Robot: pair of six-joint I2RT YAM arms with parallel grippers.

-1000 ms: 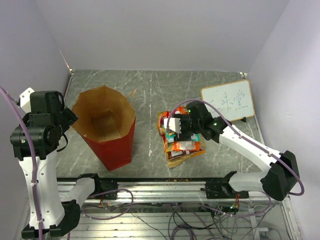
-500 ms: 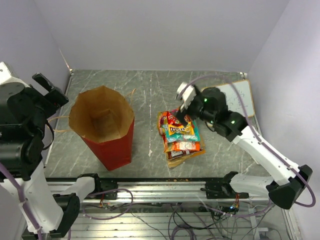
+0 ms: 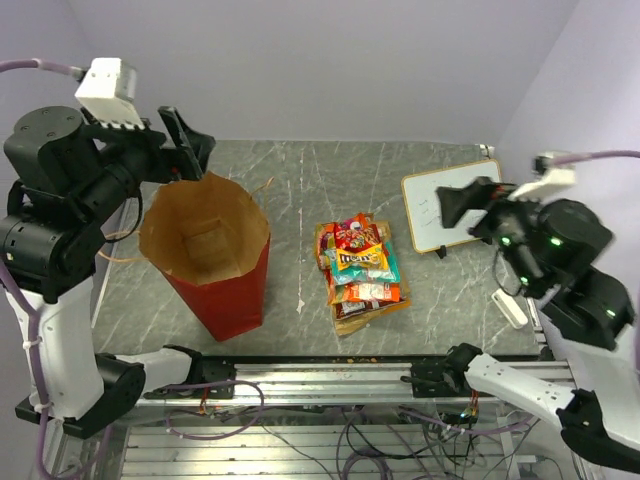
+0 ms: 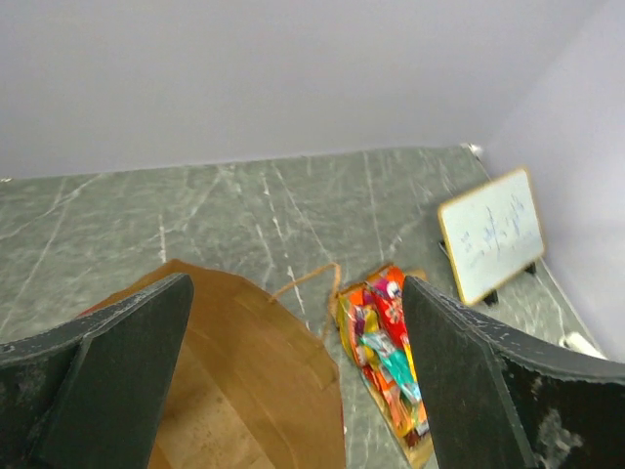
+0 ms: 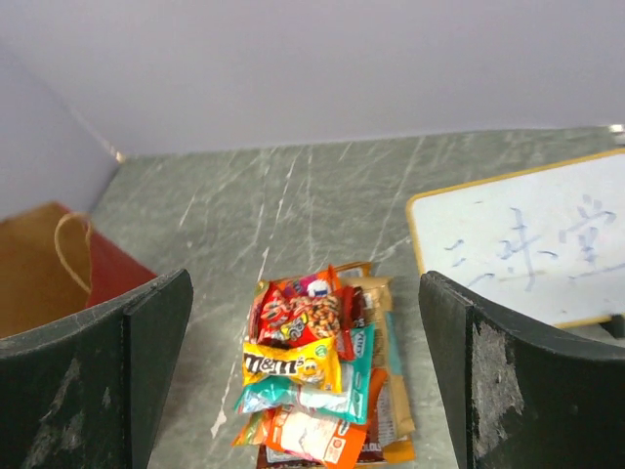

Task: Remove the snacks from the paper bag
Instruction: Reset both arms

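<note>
The paper bag (image 3: 232, 300), red outside and brown inside, stands open at the left; only brown paper shows inside it. It also shows in the left wrist view (image 4: 234, 371) and in the right wrist view (image 5: 44, 278). The snacks (image 3: 358, 268) lie in an overlapping pile on the table, right of the bag, also in the left wrist view (image 4: 386, 357) and the right wrist view (image 5: 317, 376). My left gripper (image 3: 180, 148) is open and empty, high over the bag's far rim (image 4: 293, 391). My right gripper (image 3: 474, 212) is open and empty, raised high at the right, apart from the pile (image 5: 312, 391).
A white framed whiteboard (image 3: 432, 205) with blue marks stands right of the pile, seen too in the right wrist view (image 5: 527, 239). Twine handles (image 3: 262, 188) hang off the bag's rim. Walls close in the table at the back and both sides.
My right gripper has left the snack pile, lifted and pulled back to the right. My left arm has risen and swung over the bag's far rim. The pile and bag stay put.
</note>
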